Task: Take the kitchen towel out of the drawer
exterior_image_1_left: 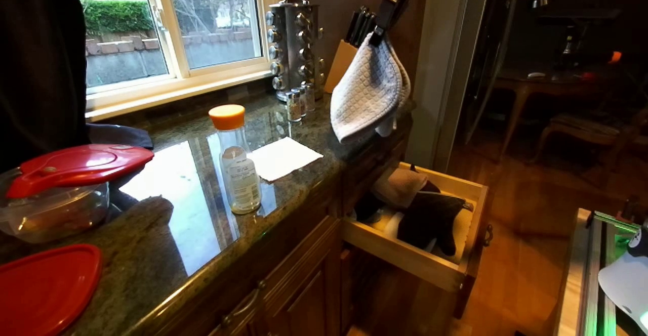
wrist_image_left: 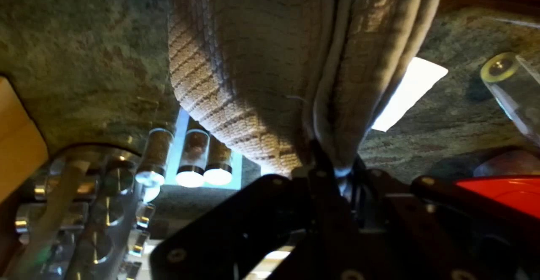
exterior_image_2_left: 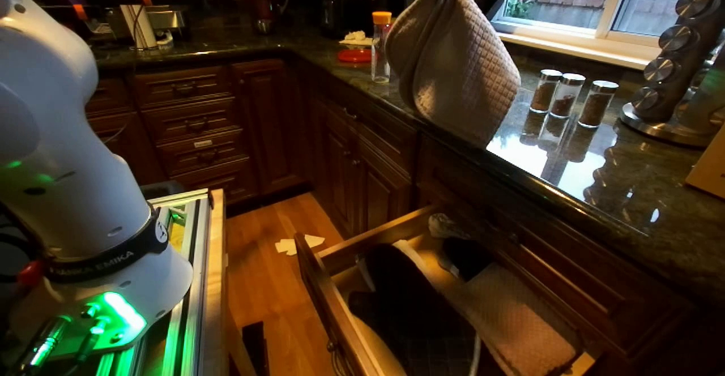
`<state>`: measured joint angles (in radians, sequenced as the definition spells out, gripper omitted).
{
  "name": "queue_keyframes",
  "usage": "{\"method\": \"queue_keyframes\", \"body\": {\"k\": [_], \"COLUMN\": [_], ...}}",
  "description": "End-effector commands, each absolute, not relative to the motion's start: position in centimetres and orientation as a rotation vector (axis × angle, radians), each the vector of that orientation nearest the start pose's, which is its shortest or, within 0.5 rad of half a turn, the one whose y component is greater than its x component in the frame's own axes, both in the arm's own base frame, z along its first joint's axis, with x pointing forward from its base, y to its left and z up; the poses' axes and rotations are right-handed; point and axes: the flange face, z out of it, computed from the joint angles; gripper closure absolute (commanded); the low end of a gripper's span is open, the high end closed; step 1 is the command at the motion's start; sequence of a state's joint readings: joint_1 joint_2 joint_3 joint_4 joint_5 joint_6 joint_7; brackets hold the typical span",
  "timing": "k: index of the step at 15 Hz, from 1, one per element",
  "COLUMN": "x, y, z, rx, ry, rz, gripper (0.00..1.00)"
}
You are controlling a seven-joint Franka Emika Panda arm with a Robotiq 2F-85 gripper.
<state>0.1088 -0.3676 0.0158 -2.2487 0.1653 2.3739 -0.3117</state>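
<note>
The drawer point(exterior_image_1_left: 405, 256) stands open under the counter point(exterior_image_2_left: 662, 200), with a large dark cloth point(exterior_image_2_left: 408, 302) in it toward the front and a quilted cloth point(exterior_image_2_left: 518, 313) farther back. On the counter, three glass jars point(exterior_image_2_left: 566, 97) hold something brown, and a wooden block point(exterior_image_1_left: 340, 65) holds knives point(exterior_image_1_left: 362, 25) with black handles.

The white arm point(exterior_image_2_left: 62, 121) stands facing the drawer's front, its upper stretch out of my sight. From above, the gripper point(exterior_image_1_left: 377, 37) reaches down at a slant, its fingers pinching the top of the towel point(exterior_image_1_left: 369, 93). The towel hangs in the air, higher than the drawer and near the counter's edge; whether it brushes that edge, I can't tell. Its long axis runs nearly upright, narrow at the pinch, wide across the middle, the folded layers draping to a blunt corner pointing down.
</note>
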Motion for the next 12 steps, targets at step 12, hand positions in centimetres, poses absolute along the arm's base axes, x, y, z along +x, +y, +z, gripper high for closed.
{"method": "queue_keyframes", "body": {"k": [12], "x": [57.7], "y": [13.6], "z": [52.1], "rx": [-2.826], "ry": [-0.514], "rz": [-0.999], "gripper": [0.97]}}
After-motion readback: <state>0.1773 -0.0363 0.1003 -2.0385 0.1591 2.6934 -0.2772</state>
